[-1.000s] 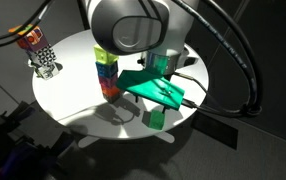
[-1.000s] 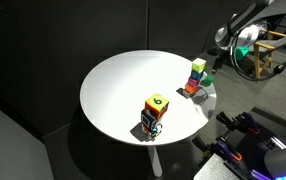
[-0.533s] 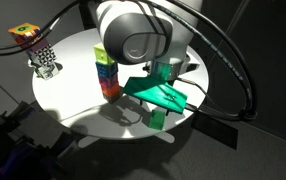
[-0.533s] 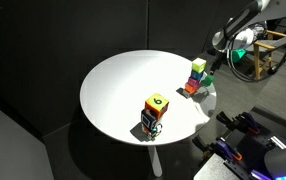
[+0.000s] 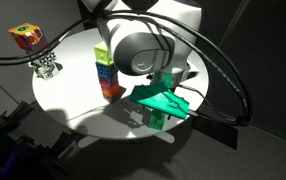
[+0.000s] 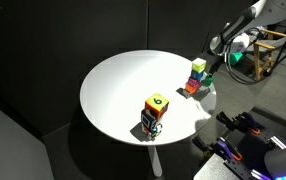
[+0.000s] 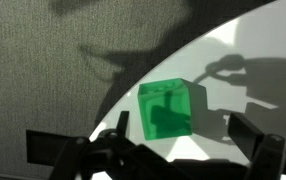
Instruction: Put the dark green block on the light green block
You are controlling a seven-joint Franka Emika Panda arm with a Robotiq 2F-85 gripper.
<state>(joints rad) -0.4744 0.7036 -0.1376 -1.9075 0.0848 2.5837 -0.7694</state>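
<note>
In an exterior view the end effector (image 5: 161, 101) hovered over the dark green block (image 5: 157, 119) on the table (image 5: 73, 95), near the stack (image 5: 107, 78) topped by the light green block (image 5: 102, 55). In the wrist view its jaws stood wide either side of the dark green block (image 7: 166, 108), not touching it. This looked like the approach; next it would probably need to descend and close.

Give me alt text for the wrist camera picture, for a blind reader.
A dark green block sits near the edge of a white table, between the fingers of the open tool. Shadows cross the table.
</note>
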